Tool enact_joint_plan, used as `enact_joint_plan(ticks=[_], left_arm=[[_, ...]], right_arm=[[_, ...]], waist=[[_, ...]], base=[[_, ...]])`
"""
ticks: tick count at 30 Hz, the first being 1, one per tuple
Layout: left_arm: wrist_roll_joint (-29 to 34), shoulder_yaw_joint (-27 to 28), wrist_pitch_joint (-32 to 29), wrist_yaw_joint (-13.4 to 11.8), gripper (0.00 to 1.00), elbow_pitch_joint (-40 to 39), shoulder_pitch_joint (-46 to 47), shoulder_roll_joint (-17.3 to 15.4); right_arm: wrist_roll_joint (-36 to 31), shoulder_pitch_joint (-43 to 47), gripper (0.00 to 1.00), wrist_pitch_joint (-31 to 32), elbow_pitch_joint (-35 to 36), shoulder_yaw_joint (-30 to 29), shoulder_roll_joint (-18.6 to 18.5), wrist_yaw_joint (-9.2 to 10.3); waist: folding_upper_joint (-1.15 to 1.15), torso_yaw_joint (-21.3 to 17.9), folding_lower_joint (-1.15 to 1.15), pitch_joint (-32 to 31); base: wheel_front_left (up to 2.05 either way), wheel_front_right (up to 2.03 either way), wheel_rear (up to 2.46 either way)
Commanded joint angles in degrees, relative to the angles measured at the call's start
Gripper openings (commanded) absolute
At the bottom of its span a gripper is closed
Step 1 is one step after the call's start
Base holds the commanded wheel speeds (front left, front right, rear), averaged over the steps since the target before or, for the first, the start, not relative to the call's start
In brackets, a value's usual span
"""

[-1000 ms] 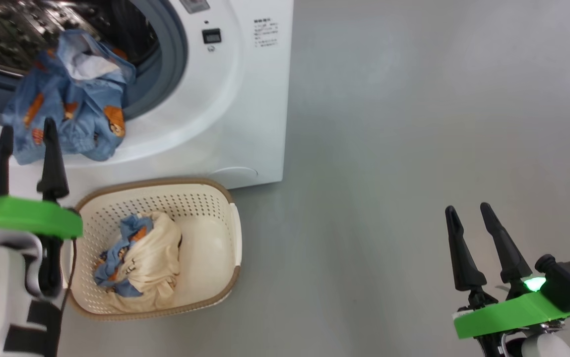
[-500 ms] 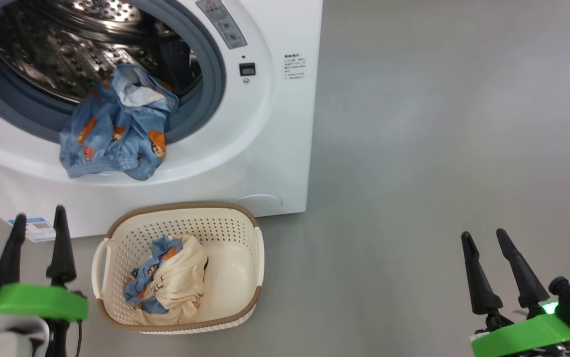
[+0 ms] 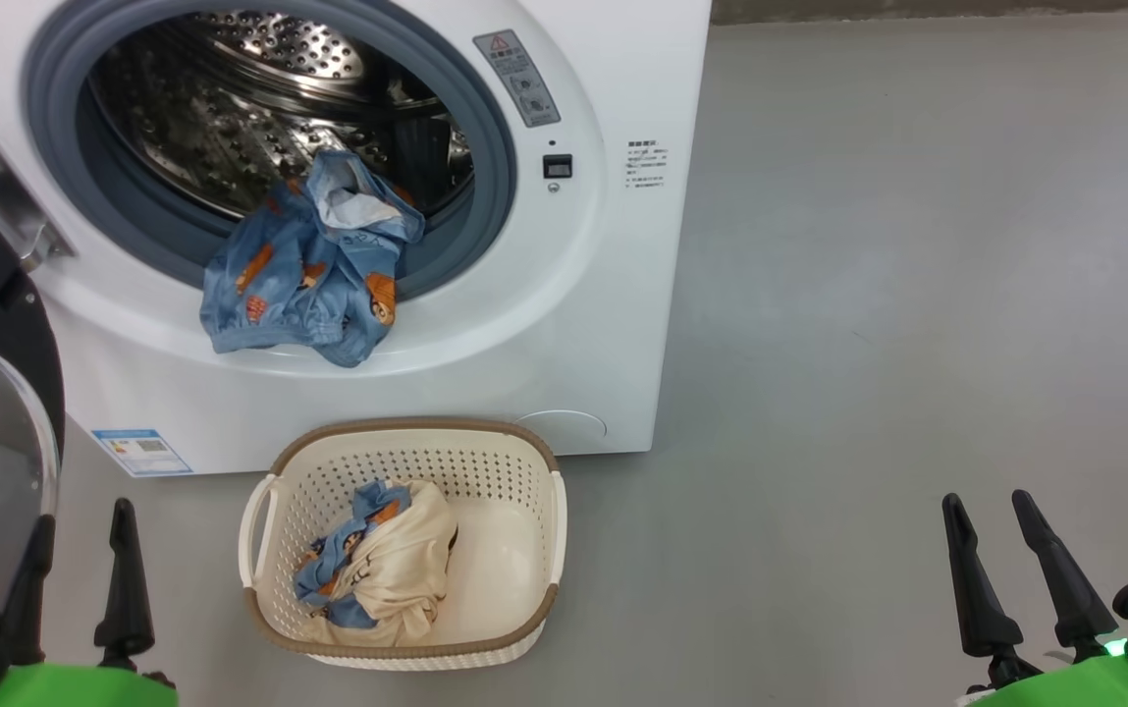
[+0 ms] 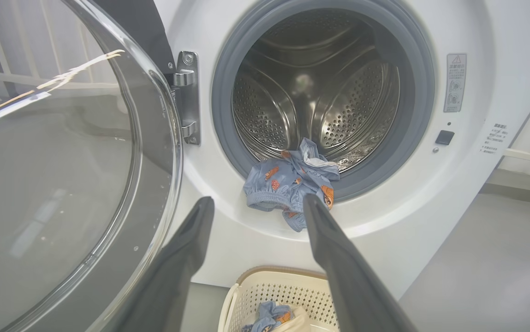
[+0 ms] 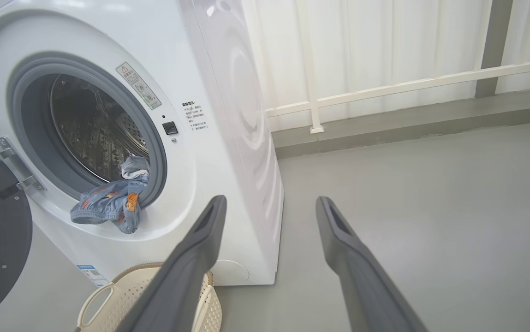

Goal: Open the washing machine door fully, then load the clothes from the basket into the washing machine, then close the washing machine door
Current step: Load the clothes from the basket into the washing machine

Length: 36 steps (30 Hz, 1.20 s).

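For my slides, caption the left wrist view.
Open left gripper faces the washing machine: door wide open, blue printed garment hanging over the gasket, basket below.

A smooth grey floor [image 3: 917, 295] runs back to a low grey ledge [image 5: 407, 124]. On it stands a white rail [image 5: 407, 86], before pale ribbed panels [image 5: 375, 37] that may be wall or curtain, and a grey post [image 5: 491, 46] rises beside them.

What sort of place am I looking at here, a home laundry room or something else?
Probably a laundry corner in a bare utility or test space: a white washing machine with its door open, a basket of clothes on plain grey floor, a white railing behind.
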<state>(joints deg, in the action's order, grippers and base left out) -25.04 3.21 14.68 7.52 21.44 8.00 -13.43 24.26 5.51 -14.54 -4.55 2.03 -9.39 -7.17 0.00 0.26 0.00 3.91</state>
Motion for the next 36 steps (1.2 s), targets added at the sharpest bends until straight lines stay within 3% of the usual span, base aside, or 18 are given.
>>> enact_joint_plan(ticks=[1, 17, 36], left_arm=[[0.2, 2.0, 0.31, -0.04, 1.0, -2.44, -0.38, -1.73], [1.72, 2.7, 0.31, -0.03, 1.0, -6.81, -5.87, -0.93], [1.9, 1.84, 0.31, -0.03, 1.0, -5.82, -3.81, 0.5]], right_arm=[[0.2, 0.58, 1.0, -0.46, 1.56, 0.78, -1.4, -0.32], [0.15, 2.6, 1.0, -0.46, 1.71, 0.38, -1.22, -0.32], [-0.15, 0.64, 1.0, -0.46, 2.29, 0.3, -0.47, -0.32]], waist=[[0.0, 0.52, 0.0, -0.29], [0.0, 0.94, 0.0, -1.4], [0.0, 0.49, 0.0, 2.25]], base=[[0.0, 0.0, 0.0], [0.0, 0.0, 0.0], [0.0, 0.0, 0.0]])
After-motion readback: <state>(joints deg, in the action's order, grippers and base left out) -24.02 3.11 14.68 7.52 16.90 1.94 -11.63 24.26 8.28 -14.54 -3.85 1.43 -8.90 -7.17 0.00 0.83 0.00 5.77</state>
